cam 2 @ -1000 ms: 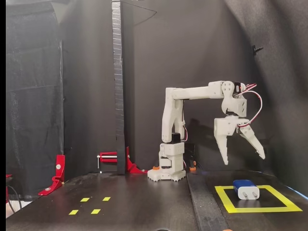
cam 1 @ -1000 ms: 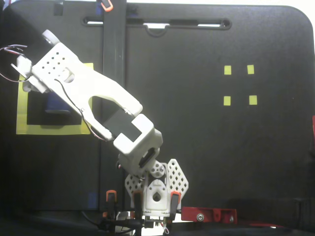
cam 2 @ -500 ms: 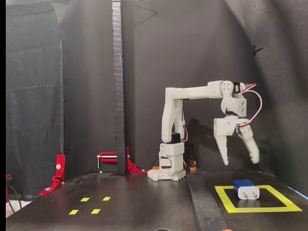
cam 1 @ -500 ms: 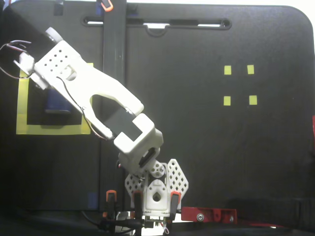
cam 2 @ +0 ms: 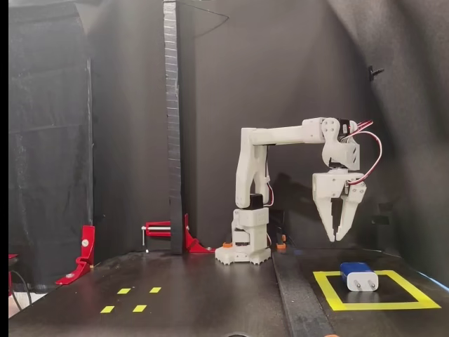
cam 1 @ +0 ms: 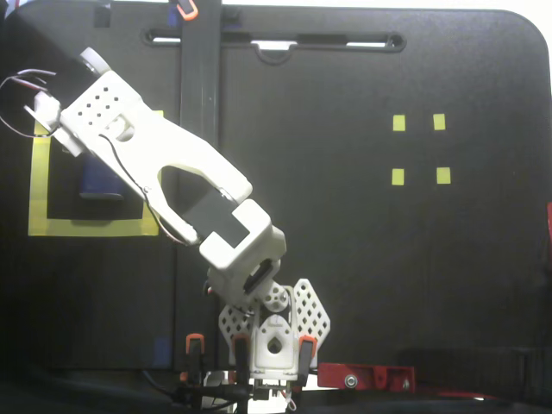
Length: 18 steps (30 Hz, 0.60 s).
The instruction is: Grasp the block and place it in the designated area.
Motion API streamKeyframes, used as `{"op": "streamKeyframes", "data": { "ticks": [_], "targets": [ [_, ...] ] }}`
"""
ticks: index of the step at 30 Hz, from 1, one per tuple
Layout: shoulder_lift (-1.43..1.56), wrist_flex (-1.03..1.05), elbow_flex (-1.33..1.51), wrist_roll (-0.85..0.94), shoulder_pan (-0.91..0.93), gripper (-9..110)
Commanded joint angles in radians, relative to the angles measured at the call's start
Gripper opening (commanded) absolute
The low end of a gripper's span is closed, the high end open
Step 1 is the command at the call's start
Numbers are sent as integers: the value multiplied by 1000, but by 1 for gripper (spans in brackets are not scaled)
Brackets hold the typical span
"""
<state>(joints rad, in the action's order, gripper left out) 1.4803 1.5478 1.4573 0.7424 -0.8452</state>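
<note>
The dark-blue block (cam 2: pixel 358 276) lies on its side inside the designated area (cam 2: pixel 330 288), a square of wide yellow tape, with its two prongs facing the camera. My gripper (cam 2: pixel 334 238) hangs straight down above the block, clear of it, its jaws slightly apart and empty. In the fixed view from above, the white arm (cam 1: pixel 172 164) reaches to the upper left over the yellow square (cam 1: pixel 86 227). There the block (cam 1: pixel 102 182) shows partly under the arm, and the fingertips are hidden beneath the wrist.
Four tiny yellow tape squares (cam 1: pixel 420 148) sit on the black surface, at the right in the view from above and at the left front in the side view (cam 2: pixel 130 299). A black upright post (cam 2: pixel 172 126) stands behind the base. Red clamps (cam 2: pixel 84 253) hold the table edge.
</note>
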Motion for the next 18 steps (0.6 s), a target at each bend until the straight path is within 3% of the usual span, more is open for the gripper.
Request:
{"op": "streamKeyframes", "data": {
  "ticks": [1,6,13,18],
  "targets": [
    [52,-12,-5,-37,6,0],
    [49,-43,-5,-193,8,0],
    [44,-66,0,-761,34,0],
    [44,-66,18,-946,51,0]
  ]
}}
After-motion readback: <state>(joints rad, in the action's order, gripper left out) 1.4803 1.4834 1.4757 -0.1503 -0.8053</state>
